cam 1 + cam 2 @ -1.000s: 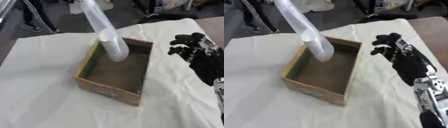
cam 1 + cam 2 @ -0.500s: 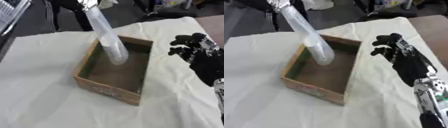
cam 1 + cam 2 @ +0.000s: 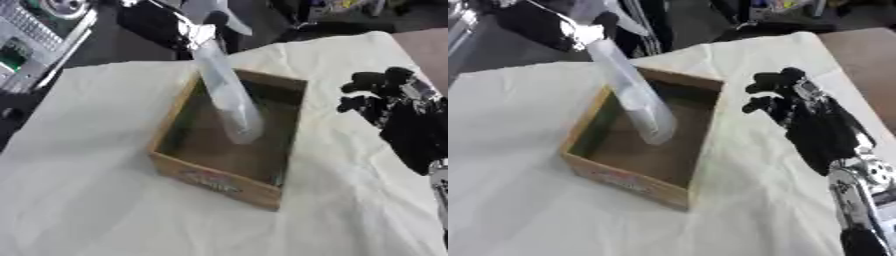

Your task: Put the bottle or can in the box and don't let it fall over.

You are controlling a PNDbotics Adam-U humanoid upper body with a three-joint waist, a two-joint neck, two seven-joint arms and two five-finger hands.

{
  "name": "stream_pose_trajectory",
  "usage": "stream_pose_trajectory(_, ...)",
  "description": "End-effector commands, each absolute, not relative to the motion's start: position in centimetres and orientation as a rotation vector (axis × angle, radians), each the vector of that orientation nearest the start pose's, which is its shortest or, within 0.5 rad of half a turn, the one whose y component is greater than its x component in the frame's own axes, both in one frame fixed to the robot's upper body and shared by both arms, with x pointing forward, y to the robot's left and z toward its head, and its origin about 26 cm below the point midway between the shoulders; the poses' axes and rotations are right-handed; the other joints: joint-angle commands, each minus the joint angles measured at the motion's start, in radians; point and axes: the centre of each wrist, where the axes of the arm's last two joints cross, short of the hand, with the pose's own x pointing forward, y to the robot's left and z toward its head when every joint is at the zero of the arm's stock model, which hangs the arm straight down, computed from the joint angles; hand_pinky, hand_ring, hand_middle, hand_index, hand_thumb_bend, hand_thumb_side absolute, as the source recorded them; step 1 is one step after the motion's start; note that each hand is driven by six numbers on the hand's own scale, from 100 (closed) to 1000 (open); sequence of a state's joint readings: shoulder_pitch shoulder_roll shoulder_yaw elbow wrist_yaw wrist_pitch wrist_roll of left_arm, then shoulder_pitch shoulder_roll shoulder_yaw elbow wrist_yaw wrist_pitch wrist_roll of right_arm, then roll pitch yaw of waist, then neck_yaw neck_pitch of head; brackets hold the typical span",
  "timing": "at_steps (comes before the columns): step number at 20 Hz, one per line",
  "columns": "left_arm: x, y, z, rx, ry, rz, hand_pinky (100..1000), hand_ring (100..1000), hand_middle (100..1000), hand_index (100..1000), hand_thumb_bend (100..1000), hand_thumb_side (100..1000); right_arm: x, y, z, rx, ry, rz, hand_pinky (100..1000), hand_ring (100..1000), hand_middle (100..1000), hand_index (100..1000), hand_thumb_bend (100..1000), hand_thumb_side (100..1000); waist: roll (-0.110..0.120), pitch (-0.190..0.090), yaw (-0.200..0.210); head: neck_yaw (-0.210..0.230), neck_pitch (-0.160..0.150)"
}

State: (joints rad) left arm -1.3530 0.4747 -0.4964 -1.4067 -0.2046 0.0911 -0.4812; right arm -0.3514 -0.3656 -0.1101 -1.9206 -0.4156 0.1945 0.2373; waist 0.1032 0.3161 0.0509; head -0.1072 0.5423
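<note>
A clear plastic bottle (image 3: 226,95) leans steeply, its top toward the far left and its base down inside the open brown box (image 3: 214,182). The base hangs near the middle of the box's floor; I cannot tell whether it touches. My left hand (image 3: 157,25), black with a silver part, comes in from the upper left and is shut on the bottle's top end. My right hand (image 3: 807,110) stays apart to the right of the box, fingers pointing left and relaxed, holding nothing.
A cream cloth (image 3: 87,210) covers the table around the box. Bare brown tabletop (image 3: 429,45) shows at the far right. Dark floor and clutter lie beyond the table's far edge, with my grey left arm at the upper left.
The bottle's base has sunk deeper into the box and my left hand has come into view at the top. The right hand has stayed put.
</note>
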Motion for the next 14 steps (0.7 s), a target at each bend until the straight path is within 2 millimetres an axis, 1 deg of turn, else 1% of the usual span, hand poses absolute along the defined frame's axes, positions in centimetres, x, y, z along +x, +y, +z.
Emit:
stream_pose_trajectory(1, 37.88, 9.94, 40.63, -0.556, 2.746, 2.237, 676, 413, 582, 574, 100, 100, 31.22, -29.28, 22.16, 0.299, -2.075, 0.374, 970, 631, 688, 769, 100, 781, -0.008, -0.015, -0.002, 0.001, -0.007)
stream_pose_trajectory(2, 37.86, 9.84, 40.49, -0.557, 2.742, 2.243, 677, 415, 584, 577, 100, 109, 31.23, -29.27, 22.16, 0.3, -2.075, 0.374, 970, 631, 688, 769, 100, 781, -0.008, -0.014, -0.003, 0.001, -0.007)
stream_pose_trajectory(3, 37.85, 9.74, 40.35, -0.559, 2.738, 2.249, 693, 430, 598, 598, 100, 174, 31.23, -29.26, 22.17, 0.3, -2.077, 0.373, 970, 630, 688, 769, 100, 782, -0.01, -0.013, -0.004, 0.001, -0.007)
stream_pose_trajectory(4, 37.84, 9.67, 40.24, -0.56, 2.737, 2.252, 693, 430, 598, 598, 100, 174, 31.23, -29.25, 22.19, 0.301, -2.078, 0.373, 970, 630, 688, 769, 100, 782, -0.011, -0.013, -0.005, 0.0, -0.008)
stream_pose_trajectory(5, 37.83, 9.62, 40.15, -0.561, 2.74, 2.253, 711, 450, 612, 623, 100, 239, 31.22, -29.25, 22.21, 0.301, -2.08, 0.373, 970, 630, 688, 769, 100, 785, -0.012, -0.013, -0.006, 0.0, -0.007)
stream_pose_trajectory(6, 37.83, 9.59, 40.08, -0.561, 2.743, 2.255, 716, 456, 617, 631, 100, 253, 31.22, -29.26, 22.23, 0.3, -2.081, 0.374, 970, 630, 688, 769, 100, 785, -0.013, -0.012, -0.007, -0.001, -0.008)
stream_pose_trajectory(9, 37.9, 9.63, 39.89, -0.541, 2.759, 2.266, 779, 524, 668, 697, 142, 359, 31.21, -29.27, 22.17, 0.3, -2.08, 0.373, 970, 629, 688, 769, 100, 783, -0.015, -0.011, -0.008, -0.001, -0.009)
stream_pose_trajectory(11, 37.85, 9.69, 39.95, -0.529, 2.76, 2.263, 788, 543, 684, 711, 153, 359, 31.21, -29.27, 22.13, 0.3, -2.078, 0.373, 970, 629, 688, 769, 100, 791, -0.016, -0.01, -0.009, -0.003, -0.012)
stream_pose_trajectory(12, 37.87, 9.74, 39.95, -0.527, 2.762, 2.259, 794, 549, 690, 713, 153, 376, 31.22, -29.25, 22.13, 0.301, -2.079, 0.374, 970, 629, 688, 769, 100, 791, -0.017, -0.01, -0.01, -0.003, -0.014)
stream_pose_trajectory(13, 37.9, 9.8, 39.93, -0.525, 2.762, 2.258, 811, 575, 709, 724, 171, 402, 31.21, -29.24, 22.14, 0.302, -2.08, 0.374, 970, 629, 688, 769, 100, 791, -0.017, -0.01, -0.011, -0.003, -0.015)
stream_pose_trajectory(14, 37.94, 9.87, 39.91, -0.525, 2.763, 2.256, 813, 579, 711, 725, 172, 404, 31.21, -29.25, 22.14, 0.301, -2.08, 0.374, 970, 629, 688, 769, 100, 792, -0.018, -0.01, -0.011, -0.003, -0.015)
